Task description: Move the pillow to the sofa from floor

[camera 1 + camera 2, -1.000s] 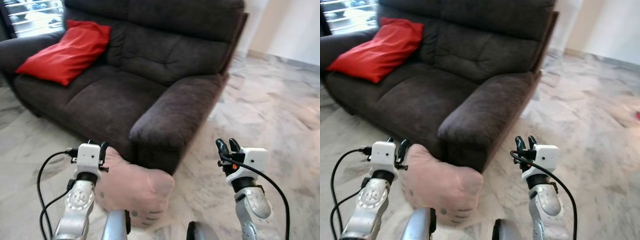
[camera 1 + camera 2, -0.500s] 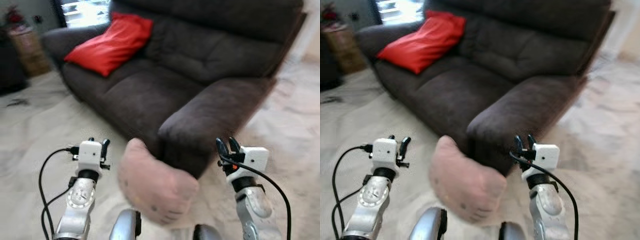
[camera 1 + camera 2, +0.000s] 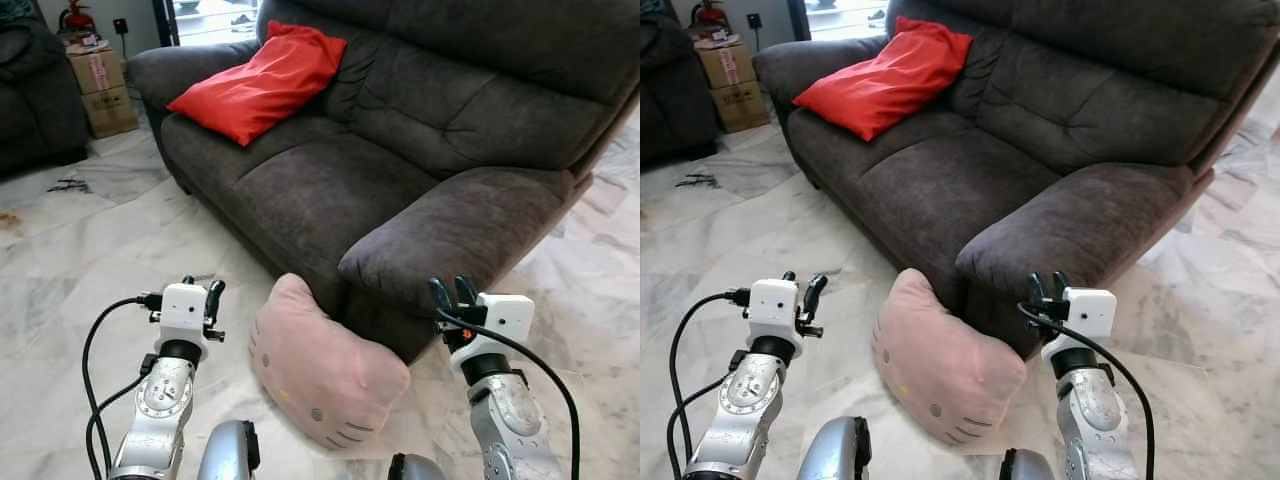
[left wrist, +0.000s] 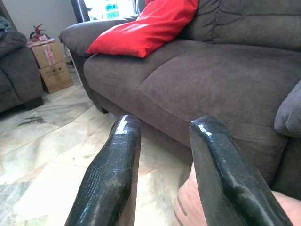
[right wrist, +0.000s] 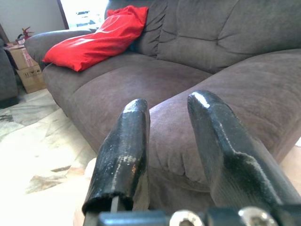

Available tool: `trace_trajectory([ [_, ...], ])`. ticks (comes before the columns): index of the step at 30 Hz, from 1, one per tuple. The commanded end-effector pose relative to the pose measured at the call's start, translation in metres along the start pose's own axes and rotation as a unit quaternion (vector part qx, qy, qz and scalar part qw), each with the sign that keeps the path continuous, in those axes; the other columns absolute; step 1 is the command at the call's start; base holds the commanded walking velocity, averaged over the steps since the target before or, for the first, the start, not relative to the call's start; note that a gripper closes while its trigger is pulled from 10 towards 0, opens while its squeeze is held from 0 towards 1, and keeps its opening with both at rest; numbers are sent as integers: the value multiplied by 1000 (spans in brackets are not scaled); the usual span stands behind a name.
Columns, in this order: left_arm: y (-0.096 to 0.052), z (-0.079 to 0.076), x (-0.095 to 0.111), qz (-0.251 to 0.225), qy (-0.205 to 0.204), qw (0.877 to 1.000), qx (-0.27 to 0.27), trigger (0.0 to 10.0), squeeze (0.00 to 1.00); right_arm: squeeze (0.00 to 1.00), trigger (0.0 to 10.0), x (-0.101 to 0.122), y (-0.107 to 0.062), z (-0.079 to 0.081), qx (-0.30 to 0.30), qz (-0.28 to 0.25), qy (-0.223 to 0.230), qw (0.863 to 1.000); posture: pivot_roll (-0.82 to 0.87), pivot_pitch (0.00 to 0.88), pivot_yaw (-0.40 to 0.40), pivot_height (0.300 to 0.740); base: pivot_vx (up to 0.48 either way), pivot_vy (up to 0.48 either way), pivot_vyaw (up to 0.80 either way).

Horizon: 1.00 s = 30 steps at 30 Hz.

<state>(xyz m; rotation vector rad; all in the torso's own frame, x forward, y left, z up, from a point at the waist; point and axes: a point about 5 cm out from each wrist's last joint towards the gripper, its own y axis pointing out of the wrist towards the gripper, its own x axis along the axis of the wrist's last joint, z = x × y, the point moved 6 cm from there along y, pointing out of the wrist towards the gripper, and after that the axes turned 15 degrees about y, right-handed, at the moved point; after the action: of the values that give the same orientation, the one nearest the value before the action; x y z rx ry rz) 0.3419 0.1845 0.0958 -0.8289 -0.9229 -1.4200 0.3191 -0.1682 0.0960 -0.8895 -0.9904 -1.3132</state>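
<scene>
A pink pillow (image 3: 325, 375) with a cat face lies on the marble floor, leaning against the front of the dark sofa's (image 3: 330, 190) near armrest (image 3: 460, 235). My left gripper (image 3: 200, 287) hovers to the left of the pillow, open and holding nothing. To the pillow's right, just in front of the armrest, my right gripper (image 3: 451, 290) is also open and empty. In the left wrist view the two black fingers (image 4: 115, 165) stand apart, with the pillow's edge (image 4: 197, 207) low beside them. In the right wrist view the fingers (image 5: 127, 141) frame the armrest.
A red pillow (image 3: 260, 85) rests on the sofa's far seat against the back. Cardboard boxes (image 3: 100, 90) and another dark sofa (image 3: 30, 110) stand at the far left. Open marble floor (image 3: 90, 250) lies to the left of the pink pillow.
The whole view has swung, so the sofa and pink pillow sit further right in the picture. Both grippers hold the same pose, and the pillow still lies on the floor.
</scene>
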Motion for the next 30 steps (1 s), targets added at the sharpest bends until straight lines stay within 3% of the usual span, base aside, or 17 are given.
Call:
trace_trajectory([
  [1,0,-3,-3,7,-3,1000,-7,10000,0,0,10000,2,-1,-4,-8,-1,2,1000,-14,0,-61,605,0,0,0],
  [9,0,-4,-3,8,-8,1000,-12,10000,0,0,10000,2,-1,-4,-10,-1,3,1000,-14,0,-62,605,0,0,0],
  [30,0,-6,-2,5,-11,1000,-18,10000,0,0,10000,3,2,-6,-17,-5,0,1000,-11,0,-61,605,266,0,0],
])
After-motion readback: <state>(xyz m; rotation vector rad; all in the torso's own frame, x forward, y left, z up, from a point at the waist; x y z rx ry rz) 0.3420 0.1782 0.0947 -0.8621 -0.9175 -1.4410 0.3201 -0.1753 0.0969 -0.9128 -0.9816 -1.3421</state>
